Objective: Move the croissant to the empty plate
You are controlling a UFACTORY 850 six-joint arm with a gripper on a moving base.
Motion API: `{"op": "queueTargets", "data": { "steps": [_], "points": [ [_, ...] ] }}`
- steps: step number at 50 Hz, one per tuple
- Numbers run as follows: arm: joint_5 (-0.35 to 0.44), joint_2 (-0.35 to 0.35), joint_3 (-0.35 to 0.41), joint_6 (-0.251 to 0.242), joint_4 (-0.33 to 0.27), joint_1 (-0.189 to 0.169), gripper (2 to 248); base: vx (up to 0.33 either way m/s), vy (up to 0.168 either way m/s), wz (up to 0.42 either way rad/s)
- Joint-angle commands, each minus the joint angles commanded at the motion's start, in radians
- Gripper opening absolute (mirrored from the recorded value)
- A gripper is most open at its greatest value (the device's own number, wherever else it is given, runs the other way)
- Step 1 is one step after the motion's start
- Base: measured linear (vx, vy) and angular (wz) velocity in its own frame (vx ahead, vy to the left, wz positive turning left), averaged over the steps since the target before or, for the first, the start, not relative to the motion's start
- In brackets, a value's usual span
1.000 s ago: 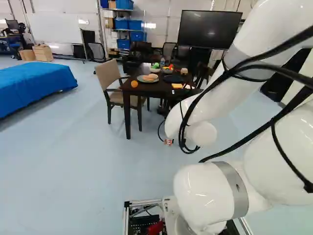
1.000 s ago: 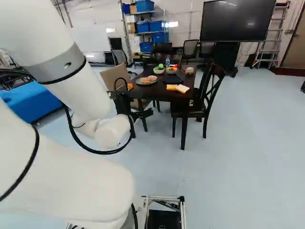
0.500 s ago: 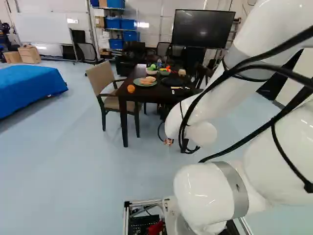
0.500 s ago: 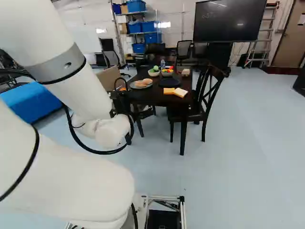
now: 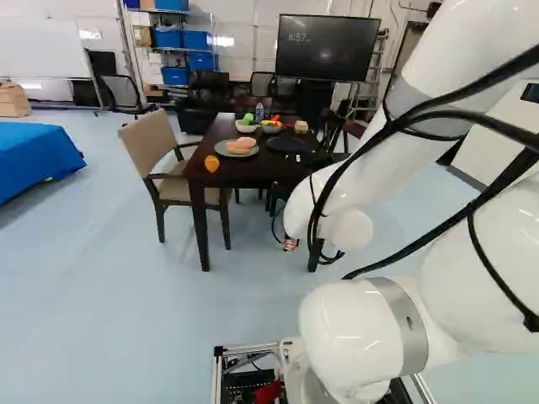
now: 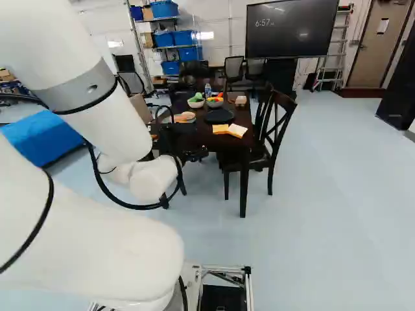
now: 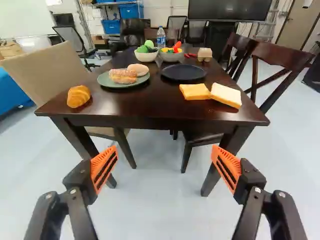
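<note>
The base has moved, bringing the table (image 7: 145, 106) closer. The gripper (image 6: 172, 138) still has wide-apart jaws; ahead of them sits the croissant (image 7: 78, 96), visible in the wrist and left base views only. Farther ahead: the black plate (image 7: 183, 72).

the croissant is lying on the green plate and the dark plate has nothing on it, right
Not quite: the croissant lies on the bare table, beside the green plate, as the wrist view shows. The dark plate does have nothing on it.
</note>
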Motion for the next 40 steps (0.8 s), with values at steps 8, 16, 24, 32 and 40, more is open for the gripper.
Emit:
{"op": "queueTargets", "data": {
  "steps": [8,16,24,32,40],
  "points": [
    [0.0,0.0,0.0,0.0,0.0,0.0,247,0.187,0.12,-0.027],
    [0.0,0.0,0.0,0.0,0.0,0.0,247,0.19,0.118,-0.03],
    [0.0,0.0,0.0,0.0,0.0,0.0,247,0.203,0.109,-0.02],
    [0.0,0.0,0.0,0.0,0.0,0.0,247,0.205,0.075,-0.077],
    [0.0,0.0,0.0,0.0,0.0,0.0,247,0.201,0.01,-0.293]
  ]
}}
